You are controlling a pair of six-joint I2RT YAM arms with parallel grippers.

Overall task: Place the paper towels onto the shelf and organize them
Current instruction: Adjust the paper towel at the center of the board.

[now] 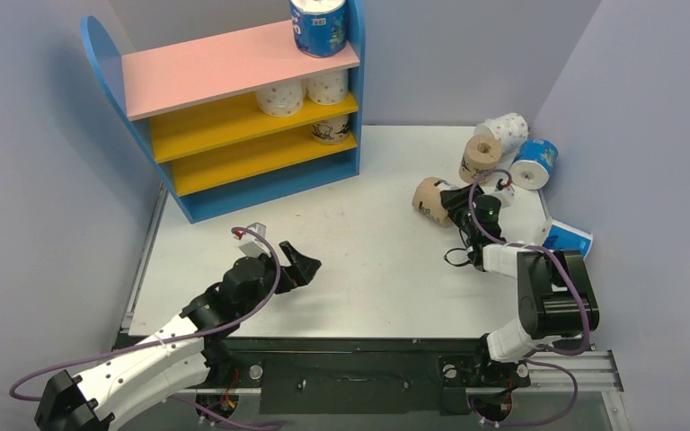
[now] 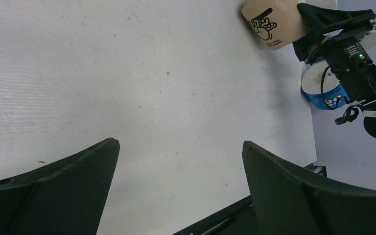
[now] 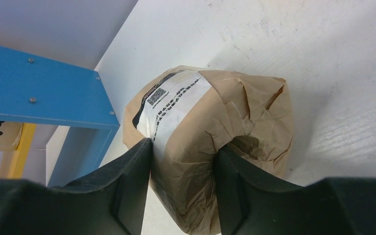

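Observation:
The shelf (image 1: 225, 67) stands at the back left with a blue roll (image 1: 319, 25) on its pink top. Two white dotted rolls (image 1: 280, 96) sit on the upper yellow board, and a cartoon-print roll (image 1: 332, 131) sits on the lower one. My right gripper (image 1: 454, 205) grips a tan paper towel roll (image 3: 235, 107) lying on the table. One finger presses its outer wall and the other sits inside the hollow core. My left gripper (image 2: 180, 143) hovers open over bare table, holding nothing.
At the back right of the table lie another tan roll (image 1: 481, 154), a white dotted roll (image 1: 508, 130) and a blue roll (image 1: 535, 162). A second blue roll (image 1: 568, 237) lies by the right wall. Grey walls close in on the left, back and right.

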